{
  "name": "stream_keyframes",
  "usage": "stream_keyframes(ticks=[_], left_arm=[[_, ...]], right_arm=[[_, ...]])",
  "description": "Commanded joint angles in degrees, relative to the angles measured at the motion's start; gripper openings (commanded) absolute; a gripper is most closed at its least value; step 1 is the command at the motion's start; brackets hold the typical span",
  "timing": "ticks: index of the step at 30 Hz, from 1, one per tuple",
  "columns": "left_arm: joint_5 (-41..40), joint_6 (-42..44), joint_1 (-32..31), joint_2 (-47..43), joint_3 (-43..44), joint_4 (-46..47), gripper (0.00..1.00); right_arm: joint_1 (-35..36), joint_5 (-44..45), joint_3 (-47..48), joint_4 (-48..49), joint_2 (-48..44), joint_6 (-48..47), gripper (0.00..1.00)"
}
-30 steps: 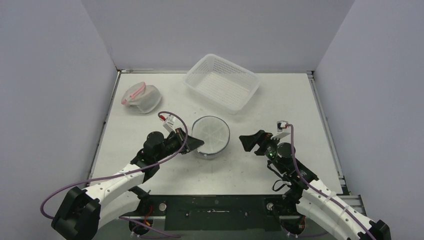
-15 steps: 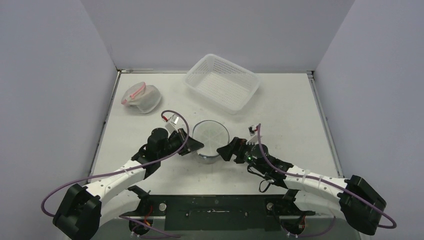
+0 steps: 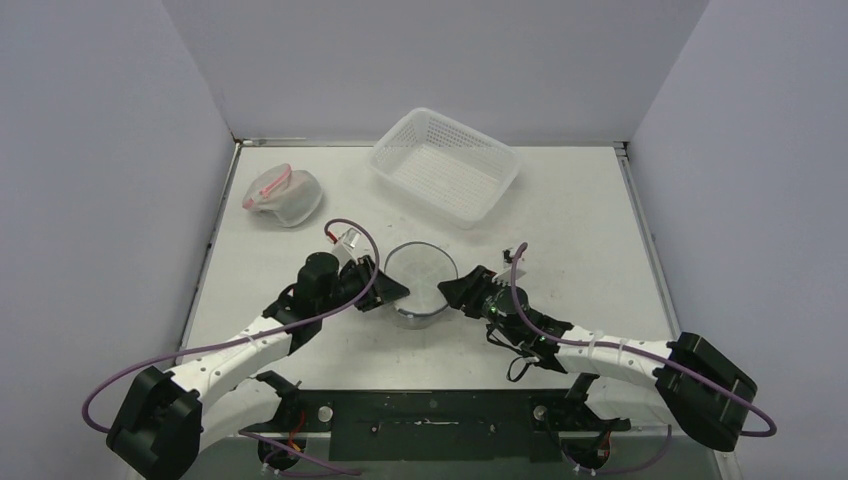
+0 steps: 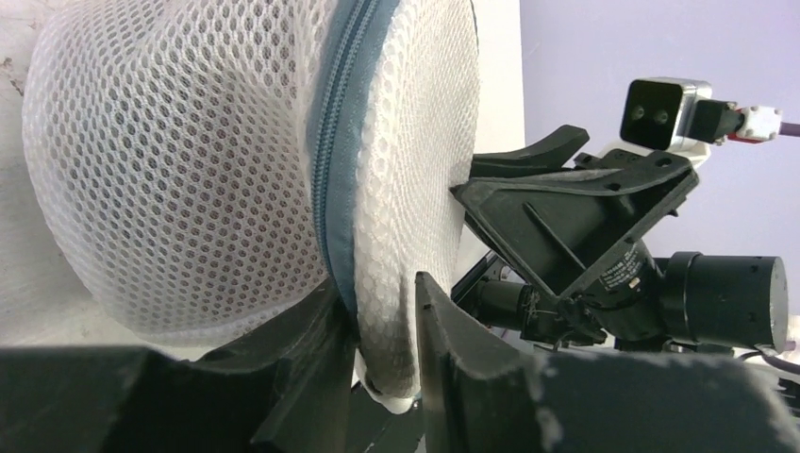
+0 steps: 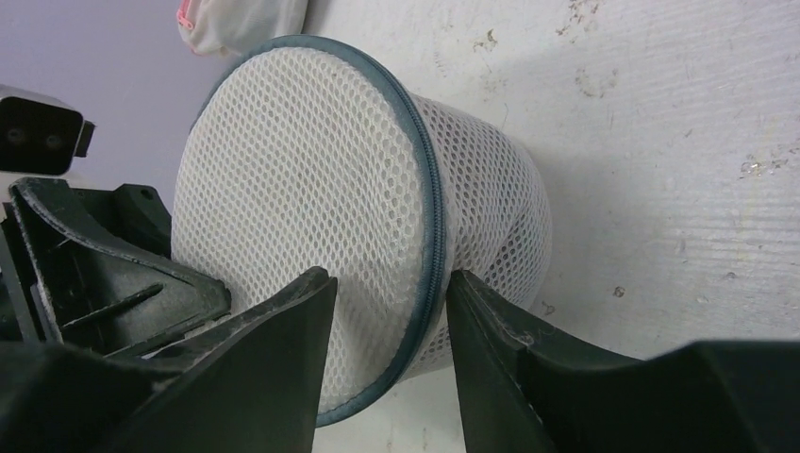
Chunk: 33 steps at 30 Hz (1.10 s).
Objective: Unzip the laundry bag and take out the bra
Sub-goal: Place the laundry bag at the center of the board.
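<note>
- Top external view: the laundry bag (image 3: pixel 422 280), a round white mesh drum, stands near the middle of the table (image 3: pixel 580 220), between your two arms.
- Your left gripper (image 3: pixel 392 291) meets the bag on its left side and your right gripper (image 3: pixel 450 291) meets it on its right. Both are well above the table top.
- In the left wrist view, the left claw's two black fingers (image 4: pixel 311 377) stand only narrowly apart. The bag's edge, by the blue-grey zip (image 4: pixel 330 189), lies loosely in the gap; this claw is opening and has no firm pinch on the bag.
- In the right wrist view, the right claw's fingers (image 5: pixel 283 359) stand partway apart, astride the zipped rim. One lies over the flat mesh face and the other beside the side wall. You cannot tell whether they are pressing on the mesh yet.
- The zip runs closed along every stretch of rim that either wrist view shows.
- Small white lettering (image 4: pixel 618 274) sits on the black housing of the right arm's claw in the left wrist view. It is too small to read.
- A white plastic basket (image 3: pixel 445 165) sits at the back of the table, well apart from the bag.
- A white-and-pink bundle (image 3: pixel 283 195) lies at the back left, near the wall.
</note>
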Motion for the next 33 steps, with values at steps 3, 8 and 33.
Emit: stream_keyframes(ticks=[3, 8, 33], left_arm=[[1.2, 1.0, -0.4, -1.5, 3.2, -1.8, 0.43], [1.5, 1.1, -0.4, -4.3, 2.3, -4.6, 0.52], [1.5, -5.0, -0.3, -7.3, -3.7, -4.1, 0.61]], right_arm=[[0.3, 1.3, 2.7, 4.1, 2.1, 3.8, 0.39], [0.3, 2.2, 2.5, 3.1, 0.0, 5.6, 0.27], [0.5, 6.0, -5.7, 7.7, -5.8, 14.7, 0.05]])
